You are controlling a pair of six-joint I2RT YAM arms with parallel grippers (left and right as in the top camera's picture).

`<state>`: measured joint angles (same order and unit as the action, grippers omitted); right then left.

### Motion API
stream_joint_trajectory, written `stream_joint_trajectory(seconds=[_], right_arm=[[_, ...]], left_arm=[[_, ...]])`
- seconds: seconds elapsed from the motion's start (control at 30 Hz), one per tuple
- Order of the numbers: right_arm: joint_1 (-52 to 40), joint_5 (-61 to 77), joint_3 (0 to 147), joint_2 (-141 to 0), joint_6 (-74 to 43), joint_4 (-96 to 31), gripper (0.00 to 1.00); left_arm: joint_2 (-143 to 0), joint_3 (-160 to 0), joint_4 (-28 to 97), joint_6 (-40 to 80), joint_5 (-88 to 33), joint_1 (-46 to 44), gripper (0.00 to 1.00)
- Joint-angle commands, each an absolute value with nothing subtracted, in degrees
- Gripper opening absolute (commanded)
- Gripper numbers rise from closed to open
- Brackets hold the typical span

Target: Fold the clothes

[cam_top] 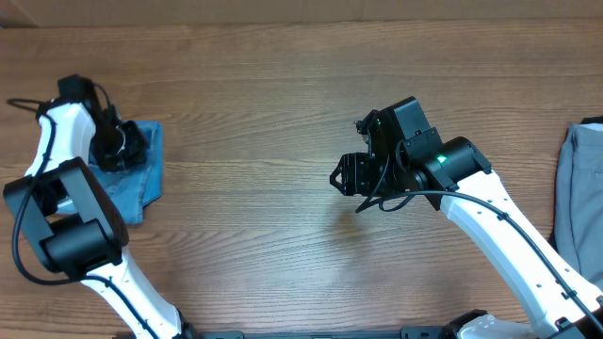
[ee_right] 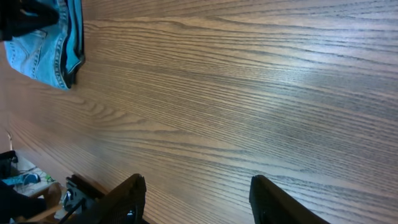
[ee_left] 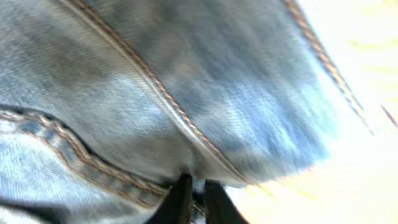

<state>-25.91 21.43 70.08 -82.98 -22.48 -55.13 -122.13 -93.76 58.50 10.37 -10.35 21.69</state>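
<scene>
Blue jeans (cam_top: pixel 144 177) in left pincer (cam_top: pixel 121 148)

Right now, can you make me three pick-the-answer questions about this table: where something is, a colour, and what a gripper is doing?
1. Where do the jeans lie?
A) under the left gripper
B) in the middle of the table
C) on top of the other cloth

2. What colour is the garment by the right arm?
A) red
B) grey
C) yellow

3. The right gripper is:
A) open and empty
B) shut on a sock
C) shut on a cup

Answers: 1 A, the left gripper sits on the denim. 2 B, it looks plain grey. 3 A, its fingers are apart over bare wood.
</scene>
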Motion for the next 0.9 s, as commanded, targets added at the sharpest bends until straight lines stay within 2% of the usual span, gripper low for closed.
stream_joint_trajectory(seconds=[0.0,0.13,0.2,0.27,0.43,0.53,0.63,0.87], right_arm=[[-25.65,21.06,71.5,-81.87,-22.72,-55.02,0.58],[-25.65,21.06,71.5,-81.87,-22.72,-55.0,0.58],[-25.65,21.06,71.5,-81.87,-22.72,-55.0,0.58],[-25.65,21.04,71.5,-81.87,-22.72,-55.0,0.58],[-25.65,21.04,71.5,-81.87,-22.72,-55.05,0.58],[-25.65,21.04,71.5,-81.87,-22.72,-55.09,0.58],[-25.65,21.02,71.5,-81.87,-22.72,-54.98,0.58],[-25.65,21.04,71.5,-81.87,-22.72,-54.89,0.58]], left_arm=[[-122.63,-102.56,64.99,10.33,-11.14,21.74,0.15],[-121.21,-112.14,76.29,8.62,-4.19,21.91,0.27],[-120.18,-114.41,79.48,8.69,0.71,21.91,0.28],[-119.46,-114.5,80.4,9.47,4.49,22.15,0.24],[-119.96,-110.1,79.13,14.09,5.08,24.49,0.11],[-120.36,-103.79,75.68,16.36,3.88,26.5,0.04],[-120.53,-95.48,68.49,16.29,2.96,27.4,0.04],[-120.64,-79.46,46.06,16.16,2.94,27.07,0.14]])
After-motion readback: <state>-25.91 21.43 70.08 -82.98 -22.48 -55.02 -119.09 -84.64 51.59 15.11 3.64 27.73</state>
